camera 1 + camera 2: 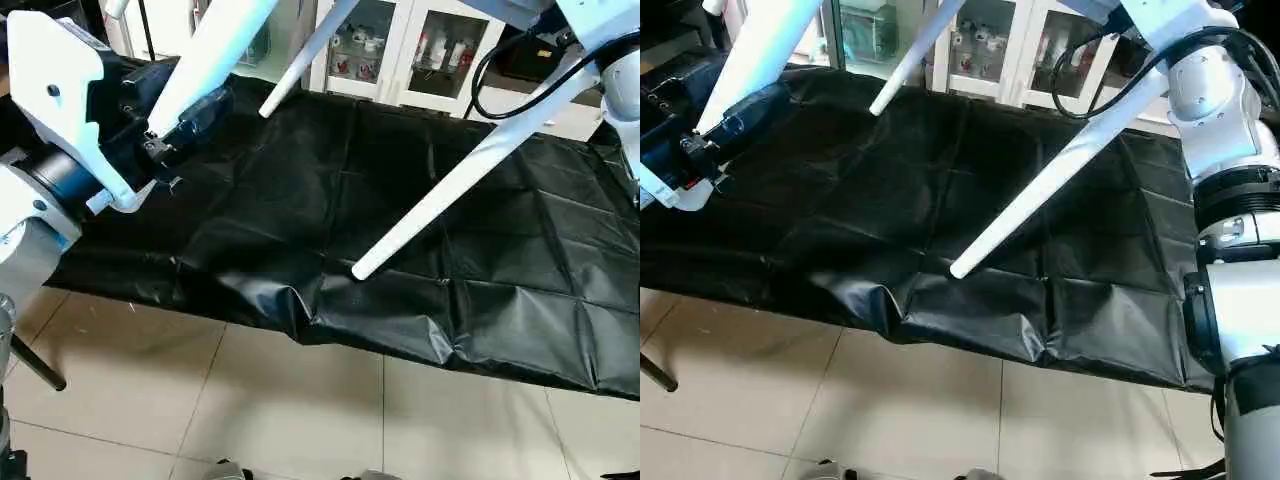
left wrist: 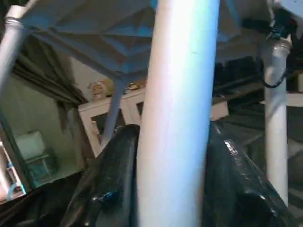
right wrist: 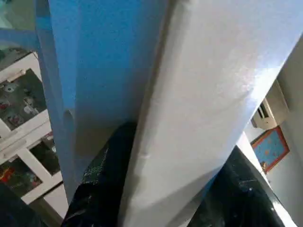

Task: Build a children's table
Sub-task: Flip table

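Tabletop of the children's table (image 2: 90, 28) is cut off in head views; you only see its ribbed underside in the left wrist view, held up above the black-sheeted work table (image 1: 500, 290). Left gripper (image 2: 173, 189) has both fingers closed round a leg (image 2: 177, 104). Right gripper (image 3: 175, 198) clamps the tabletop's edge. Another leg's (image 1: 450, 195) tip hangs over the sheet near the front edge, contact unclear.

floor: beige tiles (image 1: 300, 400) | rear: white glass-door cabinets (image 1: 420, 50), contents unclear
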